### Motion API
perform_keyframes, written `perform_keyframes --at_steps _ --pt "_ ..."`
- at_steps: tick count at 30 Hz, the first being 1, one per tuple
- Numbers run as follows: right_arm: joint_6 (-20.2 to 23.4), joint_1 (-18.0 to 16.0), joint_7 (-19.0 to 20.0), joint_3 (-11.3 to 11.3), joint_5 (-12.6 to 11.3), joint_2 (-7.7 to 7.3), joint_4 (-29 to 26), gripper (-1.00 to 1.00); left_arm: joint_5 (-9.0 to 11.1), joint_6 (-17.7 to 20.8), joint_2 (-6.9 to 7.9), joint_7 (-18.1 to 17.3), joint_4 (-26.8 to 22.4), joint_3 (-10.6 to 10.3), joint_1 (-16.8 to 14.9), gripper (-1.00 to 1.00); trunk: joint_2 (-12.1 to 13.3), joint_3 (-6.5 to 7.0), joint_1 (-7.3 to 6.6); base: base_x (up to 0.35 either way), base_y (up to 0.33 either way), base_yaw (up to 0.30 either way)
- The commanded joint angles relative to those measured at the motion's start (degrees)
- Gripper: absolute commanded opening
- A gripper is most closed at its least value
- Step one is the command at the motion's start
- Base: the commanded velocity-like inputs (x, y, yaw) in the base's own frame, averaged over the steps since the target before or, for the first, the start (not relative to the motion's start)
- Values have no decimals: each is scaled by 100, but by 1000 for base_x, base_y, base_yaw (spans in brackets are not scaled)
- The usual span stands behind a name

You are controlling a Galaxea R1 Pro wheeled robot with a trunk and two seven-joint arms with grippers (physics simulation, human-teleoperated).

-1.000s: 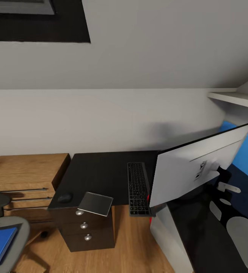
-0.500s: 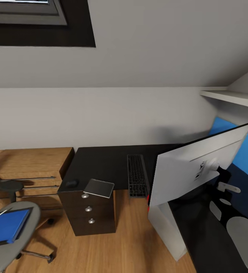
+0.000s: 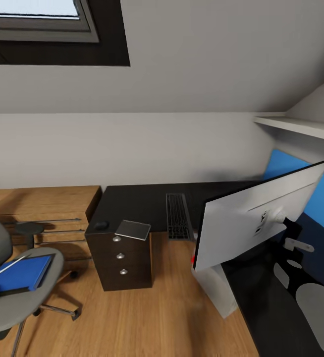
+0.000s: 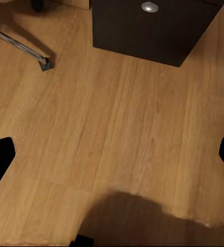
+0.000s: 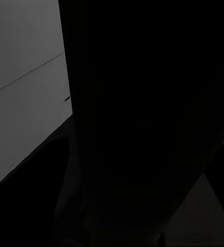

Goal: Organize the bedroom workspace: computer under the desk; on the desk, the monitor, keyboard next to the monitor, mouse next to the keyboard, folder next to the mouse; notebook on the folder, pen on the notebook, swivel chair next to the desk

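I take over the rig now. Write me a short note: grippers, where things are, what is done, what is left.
Grippers: left open over bare floor; right holding up the monitor.
On the desk: keyboard, mouse at the drawer end, and a grey flat item, likely the notebook.
Blue folder lies on the swivel chair.
Left: monitor to desk, mouse beside keyboard, folder to desk, notebook and pen stacked, chair to desk.

The L-shaped glossy worktop (image 3: 132, 208) is black, its drawer unit (image 3: 125, 263) dark brown-black with round silver knobs. The wide flat monitor (image 3: 253, 223) shows a light grey back edged in black. The slim keyboard (image 3: 178, 216) has dark grey keys. The flat rectangular folder (image 3: 18, 273) is bright blue on the swivel chair's grey upholstered seat (image 3: 23, 302). The plank floor (image 3: 157, 317) is warm honey-brown wood grain.
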Motion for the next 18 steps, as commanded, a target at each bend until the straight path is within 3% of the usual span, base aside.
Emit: perform_keyframes --at_steps 1,18 --pt "-22 -7 -11 -3 6 -1 9 -100 53 -8 7 42 -9 -22 0 100 -6 -6 -3 -336 0 0" --pt "-21 -7 -6 2 6 8 8 -100 53 -9 10 37 -9 -22 0 100 -6 -6 -3 -336 0 0"
